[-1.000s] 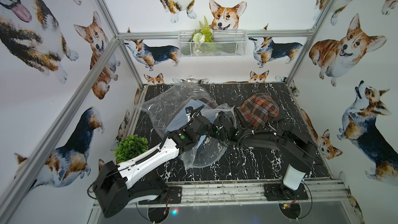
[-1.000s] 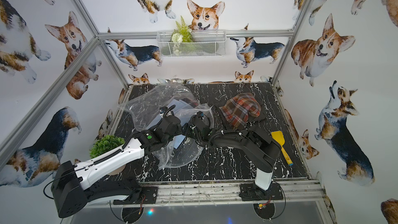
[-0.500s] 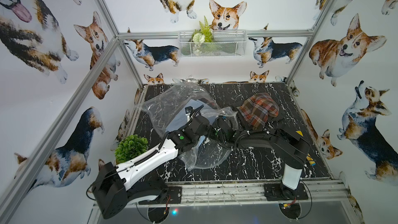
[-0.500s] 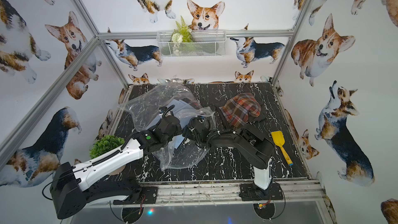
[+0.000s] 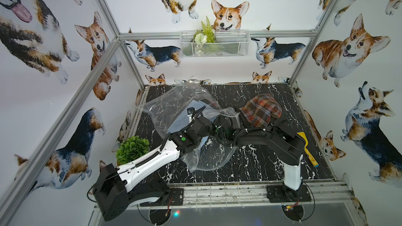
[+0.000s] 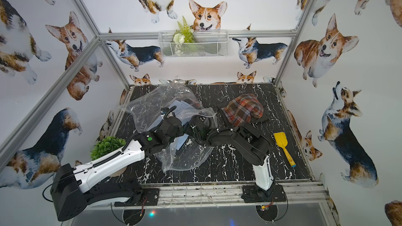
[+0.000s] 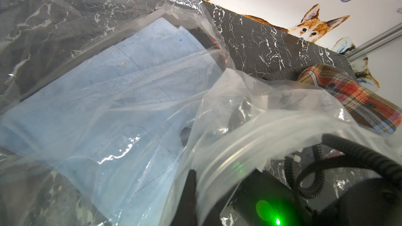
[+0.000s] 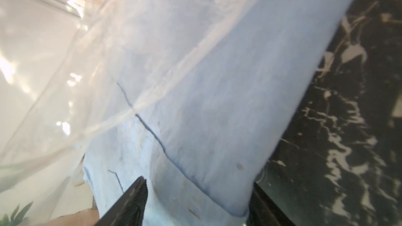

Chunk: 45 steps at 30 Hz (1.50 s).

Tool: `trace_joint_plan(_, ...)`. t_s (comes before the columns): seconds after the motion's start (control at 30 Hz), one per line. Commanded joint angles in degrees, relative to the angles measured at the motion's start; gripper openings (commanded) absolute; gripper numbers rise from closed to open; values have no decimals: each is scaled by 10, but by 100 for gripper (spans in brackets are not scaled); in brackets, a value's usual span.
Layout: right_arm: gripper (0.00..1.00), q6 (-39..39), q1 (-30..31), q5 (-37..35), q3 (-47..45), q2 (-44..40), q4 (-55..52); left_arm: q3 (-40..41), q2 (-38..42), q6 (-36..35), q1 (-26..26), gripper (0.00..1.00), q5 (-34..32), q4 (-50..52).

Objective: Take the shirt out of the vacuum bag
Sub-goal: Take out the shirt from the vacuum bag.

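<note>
Just left of the plaid shirt (image 5: 261,110), which sits crumpled on the dark marbled worktop (image 5: 250,170), the vacuum bag (image 5: 171,109) lies clear and crinkled in both top views. Its mouth is turned toward that shirt and raised off the surface. Inside the bag a folded blue shirt (image 7: 134,79) lies flat, farther from the plaid shirt than the bag's mouth is. The left fingers (image 7: 189,183) are pressed together on the bag's zip-seal rim (image 7: 250,146), holding it up. The right fingers (image 8: 130,201) reach into the mouth and stand apart, one on each side of the blue shirt's near fold; whether they press on the cloth cannot be told. Beyond the bag from the plaid shirt, and nearer the arm bases, stands a green plant (image 5: 132,148). On the plaid shirt's right, also nearer the bases, lies a yellow scoop (image 6: 280,141).
</note>
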<state>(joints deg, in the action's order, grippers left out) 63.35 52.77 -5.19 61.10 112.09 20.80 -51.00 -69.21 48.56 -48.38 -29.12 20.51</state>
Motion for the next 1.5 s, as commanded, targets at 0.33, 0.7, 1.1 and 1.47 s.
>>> trace_joint_plan(0.33, 60, 38, -14, 24, 52, 14, 17, 10, 5, -4, 0, 0, -12, 3)
trace_joint_plan(0.7, 31, 37, -21, 46, 92, 34, 14, 13, 5, -11, 0, 0, -5, 0)
trace_joint_plan(1.1, 0, 29, -27, 62, 97, 18, 17, 14, 2, -14, 1, 0, -6, -6)
trace_joint_plan(1.47, 0, 20, -26, 62, 52, -50, 25, 11, 2, -16, 9, 0, -12, -5)
